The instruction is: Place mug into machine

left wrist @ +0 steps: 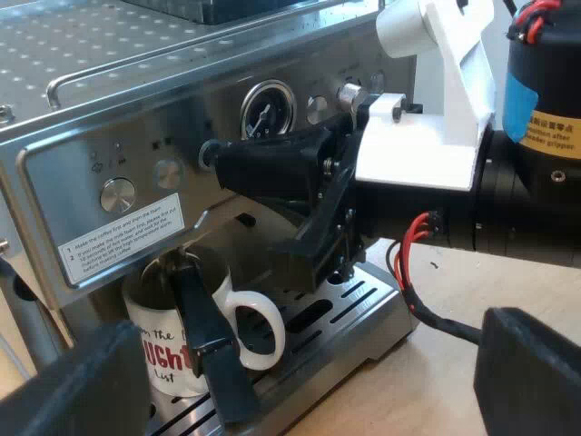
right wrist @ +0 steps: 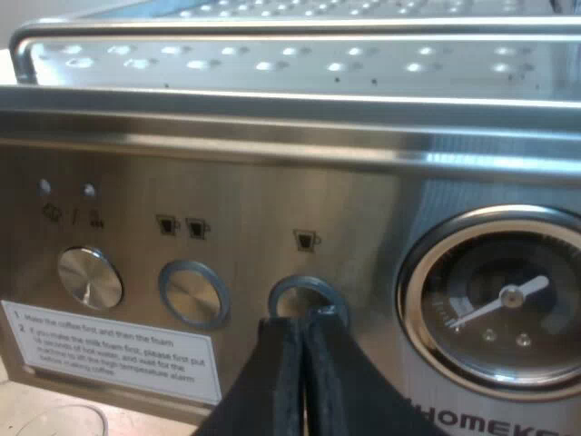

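Left wrist view: A white mug (left wrist: 156, 352) with red lettering stands upright on the slotted drip tray (left wrist: 349, 304) at the front of the espresso machine (left wrist: 109, 136), under the brewing head. A dark handle (left wrist: 211, 350), apparently that of the metal holder, slants down across the mug's face. The left end effector (left wrist: 313, 363) hangs near the tray over the wooden table (left wrist: 436, 386), its two fingers spread wide, well apart from the mug and holding nothing. Higher up, the right end effector (left wrist: 222, 165) is at the machine's control panel, beside the round pressure gauge (left wrist: 268, 111).

Right wrist view: The right arm's two black fingers are pressed tightly together with nothing between them. Their tips meet a ringed round button (right wrist: 304, 295) beneath a single-cup symbol. A printed instruction label (right wrist: 109, 350) sits below the neighbouring buttons.

With the mug set on the tray and neither arm gripping it, the placing looks complete. All that appears to remain is drawing the arms clear, and the right arm seems occupied with the brew button rather than the mug.
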Controlling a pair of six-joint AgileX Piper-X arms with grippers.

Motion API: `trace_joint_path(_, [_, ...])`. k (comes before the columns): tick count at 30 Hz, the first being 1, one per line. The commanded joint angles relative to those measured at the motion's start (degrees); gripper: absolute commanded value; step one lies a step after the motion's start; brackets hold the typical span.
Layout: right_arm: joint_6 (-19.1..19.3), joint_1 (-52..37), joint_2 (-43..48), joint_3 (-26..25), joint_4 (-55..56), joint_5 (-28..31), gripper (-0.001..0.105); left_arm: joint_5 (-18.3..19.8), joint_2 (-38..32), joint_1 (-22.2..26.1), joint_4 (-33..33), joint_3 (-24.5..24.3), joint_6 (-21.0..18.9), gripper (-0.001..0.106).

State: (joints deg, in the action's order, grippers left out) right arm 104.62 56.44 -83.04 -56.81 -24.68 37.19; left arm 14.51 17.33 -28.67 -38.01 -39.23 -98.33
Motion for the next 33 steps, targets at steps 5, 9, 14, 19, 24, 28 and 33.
trace_joint_path(5, [0.59, -0.85, -1.45, -0.54, -3.98, 0.01, 0.0, -0.64, 0.08, -0.31, 1.01, 0.04, -0.12, 0.079])
trace_joint_path(9, [0.97, -0.85, -2.03, -1.07, -4.28, 2.38, 0.0, -0.64, 0.08, -0.31, 1.01, 0.04, -0.12, 0.079])
trace_joint_path(14, [1.01, -1.26, -2.23, -1.19, -3.77, 2.51, 0.0, -0.64, 0.08, -0.31, 1.01, 0.04, -0.12, 0.079])
trace_joint_path(19, [0.55, -2.28, -2.21, -1.19, -4.28, 2.5, 0.0, -0.64, 0.08, -0.31, 1.01, 0.04, -0.12, 0.079])
trace_joint_path(24, [0.09, -2.46, -2.21, -1.19, -5.11, 0.73, 0.0, -0.64, 0.08, -0.31, 1.01, 0.04, -0.12, 0.079])
trace_joint_path(28, [0.1, -2.65, -2.21, -1.19, -5.08, 0.33, 0.0, -0.64, 0.08, -0.31, 1.01, 0.04, -0.12, 0.079])
trace_joint_path(33, [0.1, -3.13, -2.21, -1.19, -5.08, 0.72, 0.0, -0.64, 0.08, -0.31, 1.01, 0.04, -0.12, 0.079])
